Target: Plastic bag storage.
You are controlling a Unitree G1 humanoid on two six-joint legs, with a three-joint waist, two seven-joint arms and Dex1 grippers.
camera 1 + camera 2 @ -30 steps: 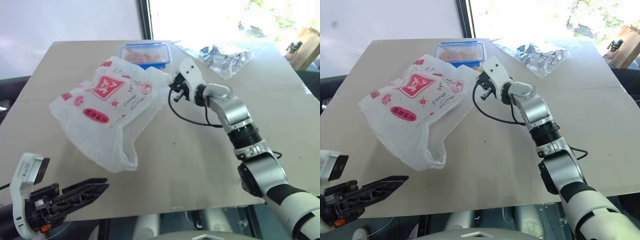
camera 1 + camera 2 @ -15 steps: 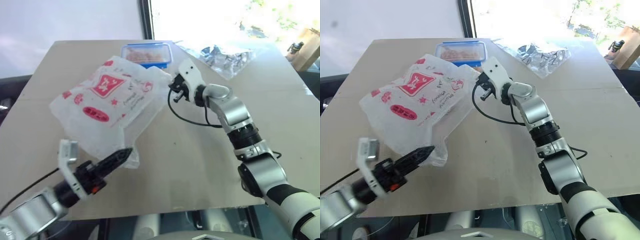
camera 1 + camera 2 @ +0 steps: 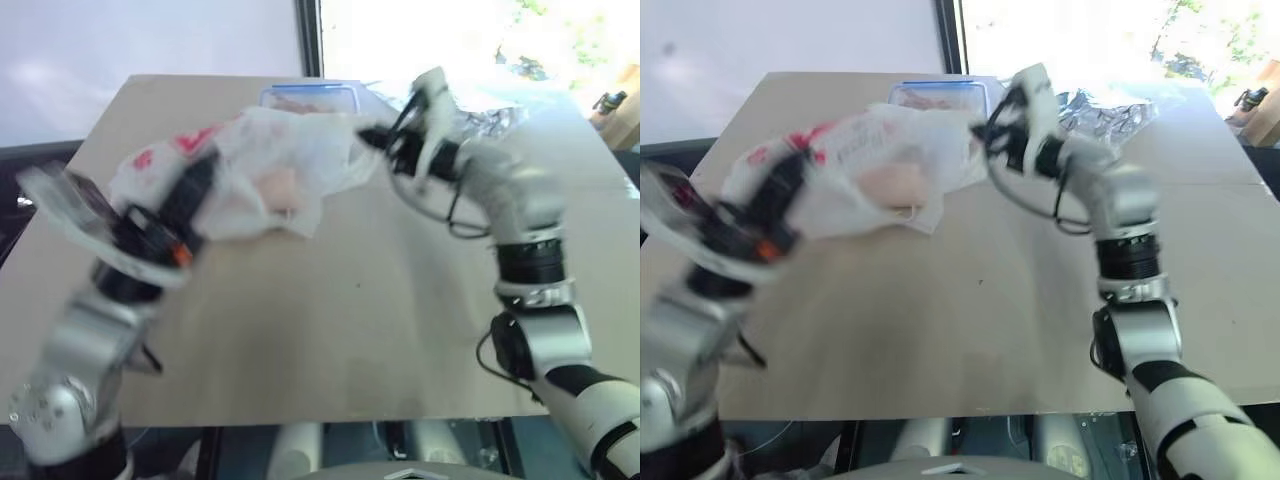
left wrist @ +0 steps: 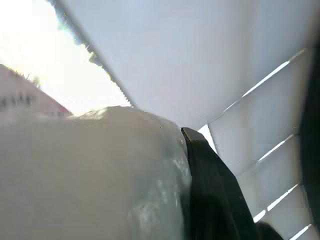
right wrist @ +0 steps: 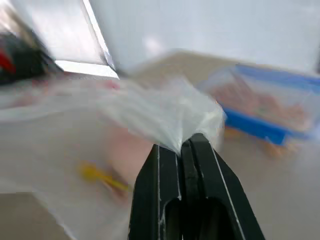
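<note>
Both grippers hold the plastic bag (image 3: 270, 175) up off the tabletop (image 3: 330, 330). The right gripper (image 5: 181, 145) has its jaws shut tight on one corner. The left gripper (image 3: 195, 180) has its jaws shut on the other end, so the bag hangs stretched, maybe ready to fold.

Plastic bag (image 3: 270, 170): translucent white, red printing. Tabletop (image 3: 380, 320): plain tan. Lidded container (image 3: 310, 97): clear, blue rim, orange-pink contents. Gripper fingers (image 5: 200, 165): black.

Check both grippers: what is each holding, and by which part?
Both hold the plastic bag. The right gripper pinches a gathered corner of film at one end; the left gripper is shut on the opposite end, by the red print.
</note>
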